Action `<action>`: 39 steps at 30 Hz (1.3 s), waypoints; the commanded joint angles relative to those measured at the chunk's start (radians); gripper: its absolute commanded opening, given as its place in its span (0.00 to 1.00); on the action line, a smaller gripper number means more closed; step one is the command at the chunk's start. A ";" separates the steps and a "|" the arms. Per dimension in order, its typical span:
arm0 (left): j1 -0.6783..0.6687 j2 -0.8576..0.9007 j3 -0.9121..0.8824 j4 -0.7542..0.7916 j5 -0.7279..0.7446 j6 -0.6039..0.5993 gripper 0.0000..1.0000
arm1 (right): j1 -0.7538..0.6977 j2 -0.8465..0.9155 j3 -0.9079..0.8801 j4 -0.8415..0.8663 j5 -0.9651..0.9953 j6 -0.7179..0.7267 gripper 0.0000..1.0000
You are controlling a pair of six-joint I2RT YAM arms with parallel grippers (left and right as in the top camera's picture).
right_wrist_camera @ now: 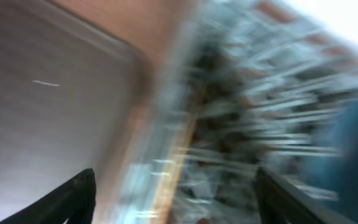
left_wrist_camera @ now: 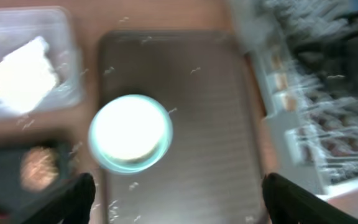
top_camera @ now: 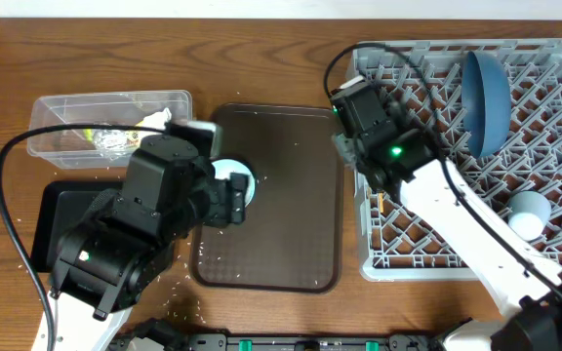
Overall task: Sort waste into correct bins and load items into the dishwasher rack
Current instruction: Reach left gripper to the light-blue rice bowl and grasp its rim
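Leftmost, the clear box (top_camera: 57, 109) holds wrappers (top_camera: 110, 139) and tissue (top_camera: 154, 119), then the left gripper (left_wrist_camera: 179, 183) hangs with jaws spread above the white-inside bowl (left_wrist_camera: 130, 132) on the brown tray (top_camera: 291, 195), while the right gripper (right_wrist_camera: 176, 199), jaws also apart, sits at the left edge of the rack (top_camera: 369, 263), the blue plate (top_camera: 486, 93) standing on edge further right.

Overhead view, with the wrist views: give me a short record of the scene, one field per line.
bowl: on the brown tray, upright, not gripped
left claw: open, above the bowl
right claw: open, empty, over the rack's left edge
blue plate: on edge in the rack
pale cup: in the rack, lower right of the overhead view
clear box: holds wrappers and tissue
black tray: holds a brownish lump
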 commanded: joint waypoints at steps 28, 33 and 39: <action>0.060 0.566 -0.058 0.065 0.112 0.042 0.69 | -0.225 -0.359 0.008 -0.217 -0.379 0.329 0.72; 0.037 0.650 -0.058 0.135 0.118 0.042 0.63 | -0.275 -0.373 0.008 -0.250 -0.379 0.329 0.73; -0.016 0.769 -0.058 0.206 0.087 0.023 0.53 | -0.277 -0.373 0.008 -0.256 -0.383 0.329 0.73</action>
